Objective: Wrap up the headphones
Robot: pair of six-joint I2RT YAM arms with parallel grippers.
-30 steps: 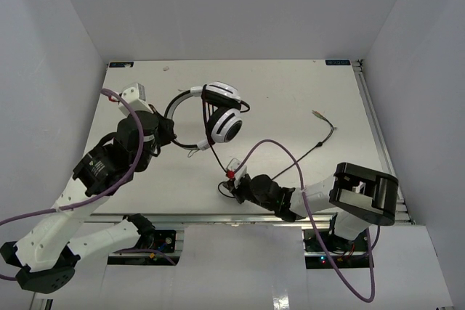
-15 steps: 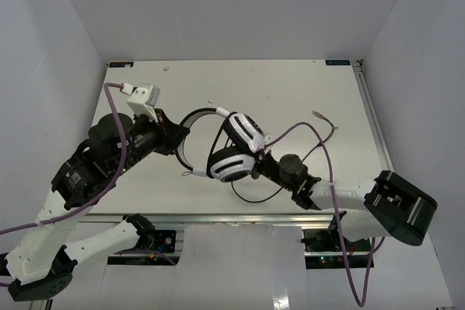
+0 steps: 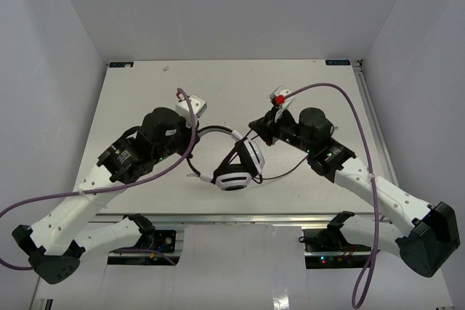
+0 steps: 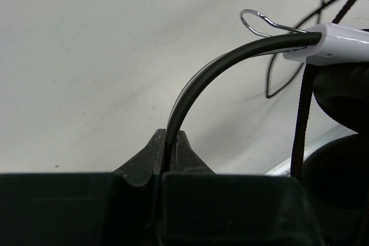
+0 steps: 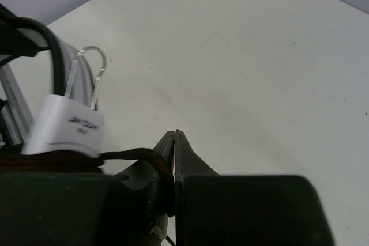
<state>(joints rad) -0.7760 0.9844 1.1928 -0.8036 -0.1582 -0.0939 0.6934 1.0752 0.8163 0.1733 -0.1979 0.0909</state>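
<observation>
Grip is tight on both sides: the left gripper (image 4: 169, 147) clamps the thin headband (image 4: 219, 60), white outside and black inside, and the right gripper (image 5: 174, 149) pinches the dark cord (image 5: 130, 155). The headphones (image 3: 234, 170), white cups with black cushions, sit between them over the near middle of the table (image 3: 327, 92).

white table (image 3: 138, 85) between plain grey walls (image 3: 232, 5), aluminium rail (image 3: 375, 130) along its right edge
</observation>
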